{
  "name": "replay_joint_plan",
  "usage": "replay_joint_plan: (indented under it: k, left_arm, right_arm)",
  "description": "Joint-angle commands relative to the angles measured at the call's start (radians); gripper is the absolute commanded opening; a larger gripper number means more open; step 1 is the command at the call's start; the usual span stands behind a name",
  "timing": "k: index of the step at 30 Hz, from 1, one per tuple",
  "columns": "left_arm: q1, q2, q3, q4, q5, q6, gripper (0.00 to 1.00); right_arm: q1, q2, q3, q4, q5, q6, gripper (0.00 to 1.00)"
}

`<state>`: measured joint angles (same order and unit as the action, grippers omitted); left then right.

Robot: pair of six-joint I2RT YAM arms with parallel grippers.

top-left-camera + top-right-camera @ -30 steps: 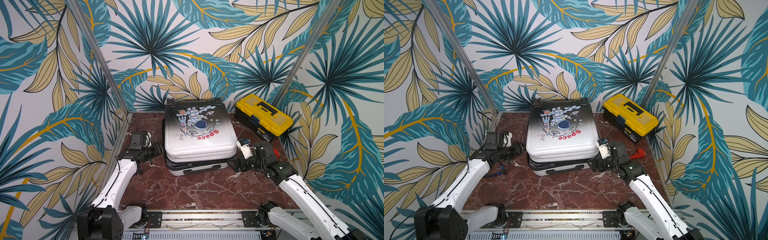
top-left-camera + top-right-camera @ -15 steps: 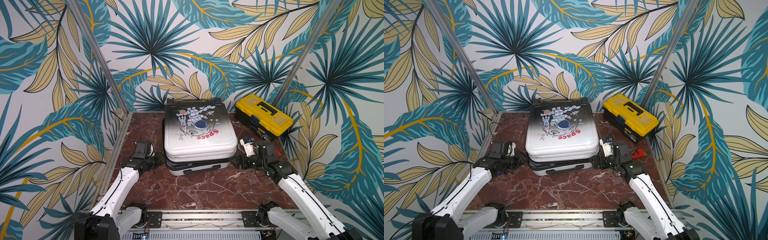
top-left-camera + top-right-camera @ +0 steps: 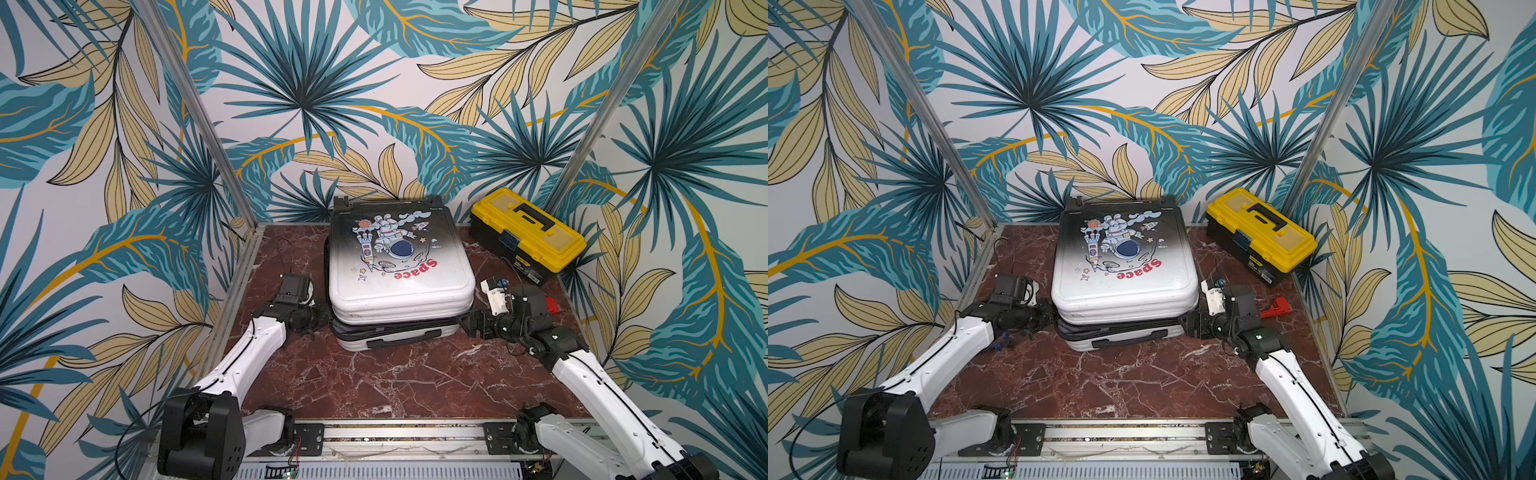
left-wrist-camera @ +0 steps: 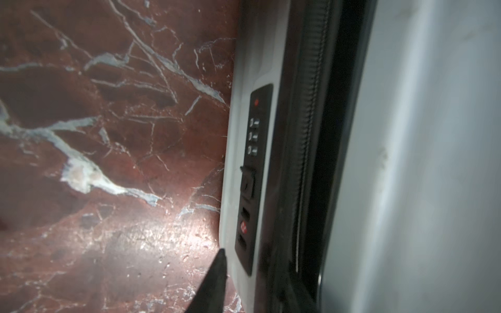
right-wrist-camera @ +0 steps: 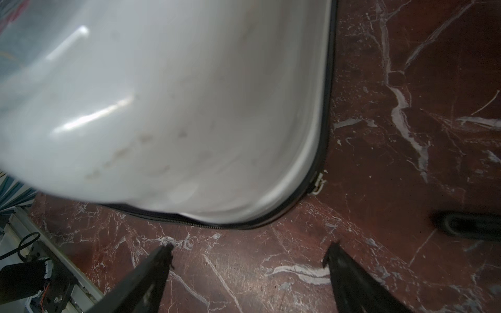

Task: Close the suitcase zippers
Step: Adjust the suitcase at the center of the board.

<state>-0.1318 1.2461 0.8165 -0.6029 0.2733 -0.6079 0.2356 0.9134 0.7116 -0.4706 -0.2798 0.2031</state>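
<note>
**Suitcase (image 3: pixel 399 274) seam gapes, pull within reach on my right**

It lies flat in the middle of the worktop (image 3: pixel 374 382), upper shell resting on the lower one with a dark gap along the near end. My right fingers (image 5: pixel 151 271) stand wide apart and empty, just short of the near right corner, where the zipper track (image 5: pixel 324 130) bends round and a small pale pull (image 5: pixel 318 184) sticks out. I judge that pull my target: come in level with the seam, pinch the tab only, then draw along the track, slowing at the corner. My left fingers (image 4: pixel 217 273) sit against the left side by the combination lock (image 4: pixel 253 173). One tip shows and its partner is lost in shadow over the track, so I cannot tell whether they grip anything. There I should steady the shells so the teeth meet. What the suitcase holds is hidden; the yellow toolbox (image 3: pixel 528 232) at the back right has its lid down, contents unseen
</note>
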Motion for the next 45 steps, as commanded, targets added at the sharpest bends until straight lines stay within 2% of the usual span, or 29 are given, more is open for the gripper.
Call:
replay_joint_plan:
  k: [1,5,8,11,17,21,25,28,30,33,39,45]
  left_arm:
    - [0.014,0.040,0.050,-0.026,-0.128,0.058,0.25]
    - [0.031,0.072,0.099,-0.045,-0.161,0.098,0.20]
    - [0.041,0.099,0.134,-0.058,-0.156,0.130,0.14]
    - [0.054,0.124,0.167,-0.063,-0.150,0.167,0.10]
    - [0.086,0.149,0.232,-0.086,-0.168,0.235,0.10]
    - [0.110,0.164,0.268,-0.085,-0.132,0.308,0.10]
    - [0.134,0.203,0.306,-0.087,-0.106,0.401,0.09]
    - [0.153,0.246,0.337,-0.087,-0.064,0.470,0.07]
    - [0.161,0.276,0.360,-0.089,-0.022,0.518,0.07]
    - [0.165,0.313,0.394,-0.095,-0.029,0.575,0.07]
    - [0.181,0.336,0.431,-0.099,0.011,0.653,0.07]
    - [0.185,0.371,0.483,-0.131,0.040,0.732,0.06]
  right_arm:
    - [-0.011,-0.043,-0.045,0.079,0.038,0.004,0.91]
    - [-0.023,-0.096,-0.161,0.199,0.112,0.043,0.86]
    - [-0.024,-0.137,-0.264,0.366,0.086,0.096,0.83]
    - [-0.024,-0.135,-0.293,0.403,0.091,0.063,0.77]
    - [-0.024,-0.079,-0.368,0.595,-0.008,0.089,0.73]
    - [-0.024,-0.031,-0.494,0.956,-0.047,0.145,0.69]
    - [-0.024,0.048,-0.497,1.015,-0.124,0.133,0.68]
    - [-0.024,0.134,-0.538,1.166,-0.172,0.148,0.67]
    - [-0.024,0.181,-0.525,1.180,-0.207,0.117,0.67]
    - [-0.024,0.241,-0.501,1.201,-0.224,0.085,0.66]
    - [-0.024,0.283,-0.484,1.194,-0.244,0.006,0.63]
    - [-0.024,0.368,-0.424,1.220,-0.361,-0.071,0.57]
